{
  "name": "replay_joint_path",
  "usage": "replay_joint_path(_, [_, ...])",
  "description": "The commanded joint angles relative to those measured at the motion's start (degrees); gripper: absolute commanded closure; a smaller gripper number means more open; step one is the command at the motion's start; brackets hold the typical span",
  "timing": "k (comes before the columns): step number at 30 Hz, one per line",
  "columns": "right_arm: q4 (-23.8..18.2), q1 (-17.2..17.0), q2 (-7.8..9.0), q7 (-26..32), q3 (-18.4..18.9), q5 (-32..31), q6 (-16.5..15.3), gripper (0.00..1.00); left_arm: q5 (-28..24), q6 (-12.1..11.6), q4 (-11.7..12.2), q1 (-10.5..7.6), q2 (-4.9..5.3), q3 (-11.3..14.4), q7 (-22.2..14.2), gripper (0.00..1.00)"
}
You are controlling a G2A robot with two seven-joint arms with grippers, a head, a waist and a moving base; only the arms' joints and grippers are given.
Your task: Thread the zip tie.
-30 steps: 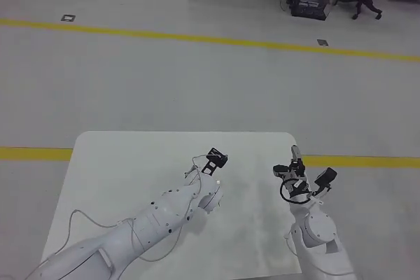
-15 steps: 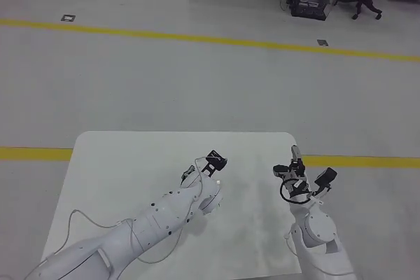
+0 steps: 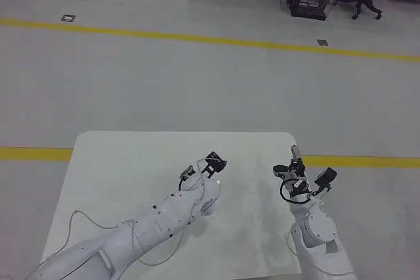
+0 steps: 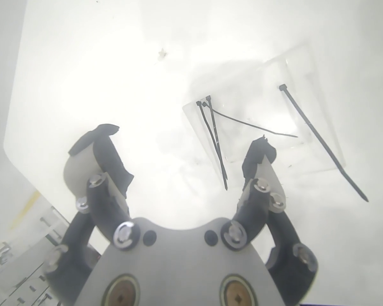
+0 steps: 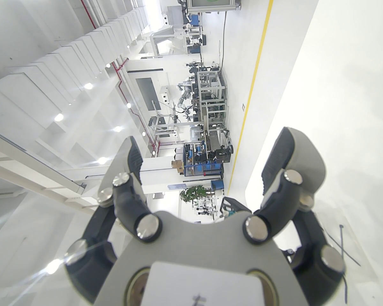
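Observation:
Several black zip ties lie on a clear plastic sheet (image 4: 261, 93) on the white table (image 3: 126, 175). A cluster of three zip ties (image 4: 214, 135) crosses near their heads, and one long zip tie (image 4: 322, 143) lies apart at the sheet's side. My left gripper (image 4: 178, 143) hovers open just short of the cluster, nothing between its fingers; in the top view the left gripper (image 3: 213, 165) is at mid-table. My right gripper (image 5: 207, 138) stands open and empty, pointing up toward the room, with a zip tie (image 5: 344, 238) on the table beneath it. The right gripper (image 3: 292, 162) is near the table's right edge.
The table's rounded corner (image 4: 9, 154) lies well away from the left gripper. A yellow floor line (image 3: 28, 153) runs past the table on both sides. Bare tabletop spreads to the left of the left arm (image 3: 154, 224).
The left wrist has turned slightly and its gripper has shifted a little toward the near side. The right arm has kept still.

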Motion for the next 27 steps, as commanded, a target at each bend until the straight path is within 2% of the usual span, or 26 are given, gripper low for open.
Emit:
replay_joint_path(1, [0.0, 0.0, 0.0, 0.0, 0.0, 0.0, 0.0, 0.0, 0.4, -0.5, 0.3, -0.03, -0.14, 0.2, -0.5, 0.29])
replay_joint_path(5, [0.0, 0.0, 0.0, 0.0, 0.0, 0.0, 0.0, 0.0, 1.4, -0.9, 0.7, -0.08, -0.48, 0.6, -1.1, 0.5])
replay_joint_path(7, [0.0, 0.0, 0.0, 0.0, 0.0, 0.0, 0.0, 0.0, 2.0, -1.0, 0.8, -0.07, -0.64, 0.7, -1.3, 0.52])
replay_joint_path(16, [0.0, 0.0, 0.0, 0.0, 0.0, 0.0, 0.0, 0.0, 4.5, -1.7, 1.1, 0.25, -1.06, 0.9, -2.0, 0.49])
replay_joint_path(22, [0.0, 0.0, 0.0, 0.0, 0.0, 0.0, 0.0, 0.0, 4.8, -3.3, 0.5, 0.87, -1.17, 0.5, -2.3, 0.41])
replay_joint_path(24, [0.0, 0.0, 0.0, 0.0, 0.0, 0.0, 0.0, 0.0, 4.9, -3.5, 0.3, 1.05, -1.2, 0.3, -2.2, 0.42])
replay_joint_path(27, [0.0, 0.0, 0.0, 0.0, 0.0, 0.0, 0.0, 0.0, 5.7, -4.2, 0.2, 1.18, -1.27, 0.3, -2.5, 0.51])
